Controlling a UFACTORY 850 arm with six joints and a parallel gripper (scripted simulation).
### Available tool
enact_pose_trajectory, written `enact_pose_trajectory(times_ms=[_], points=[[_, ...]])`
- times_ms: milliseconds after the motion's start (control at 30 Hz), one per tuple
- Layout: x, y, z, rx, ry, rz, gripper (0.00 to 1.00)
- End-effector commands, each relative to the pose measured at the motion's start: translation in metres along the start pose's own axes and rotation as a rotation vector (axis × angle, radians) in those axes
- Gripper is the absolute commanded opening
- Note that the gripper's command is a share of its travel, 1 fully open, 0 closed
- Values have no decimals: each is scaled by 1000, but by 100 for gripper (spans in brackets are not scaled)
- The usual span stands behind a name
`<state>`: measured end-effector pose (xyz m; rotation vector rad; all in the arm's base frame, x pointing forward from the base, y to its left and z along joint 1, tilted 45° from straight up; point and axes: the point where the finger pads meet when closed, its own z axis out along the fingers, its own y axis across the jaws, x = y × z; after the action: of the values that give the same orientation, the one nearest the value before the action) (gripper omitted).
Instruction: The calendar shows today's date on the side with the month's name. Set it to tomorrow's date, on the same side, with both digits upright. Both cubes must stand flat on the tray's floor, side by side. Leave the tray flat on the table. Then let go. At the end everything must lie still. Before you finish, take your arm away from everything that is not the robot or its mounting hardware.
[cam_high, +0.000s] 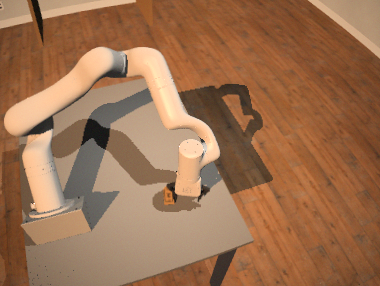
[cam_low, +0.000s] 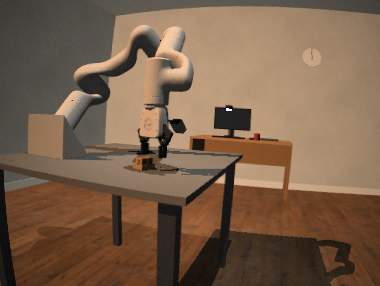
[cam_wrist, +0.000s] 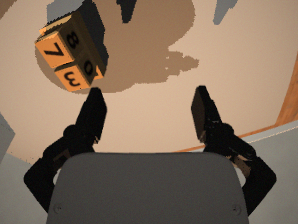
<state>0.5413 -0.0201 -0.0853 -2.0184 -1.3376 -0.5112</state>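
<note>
Two orange cubes (cam_wrist: 68, 56) side by side, row tilted diagonally, beside the wide-open, empty gripper (cam_wrist: 149, 116).

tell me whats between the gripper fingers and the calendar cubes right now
Nothing. In the wrist view the open gripper holds nothing, and only bare table separates its left finger from the orange calendar cubes up left.

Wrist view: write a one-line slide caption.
Open gripper hangs empty over the table, the orange number cube up and left of its fingers.

Wood floor (cam_low: 300, 215), beige wall (cam_low: 280, 80), desk (cam_low: 260, 146) with monitor (cam_low: 232, 119).
</note>
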Motion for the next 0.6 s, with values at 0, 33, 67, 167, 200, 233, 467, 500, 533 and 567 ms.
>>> enact_pose_trajectory(times_ms=[0,33,67,167,200,233,467,500,533,567], points=[[-1,2,-1,-1,0,5,100],[-1,2,-1,-1,0,15,100],[-2,3,-1,-1,0,32,100],[-12,9,-1,-1,0,74,100],[-18,12,-1,-1,0,74,100],[-22,15,-1,-1,0,74,100],[-24,16,0,-1,0,74,100],[-24,16,0,-1,0,74,100],[-24,16,0,-1,0,74,100],[-24,16,1,-1,0,74,100]])
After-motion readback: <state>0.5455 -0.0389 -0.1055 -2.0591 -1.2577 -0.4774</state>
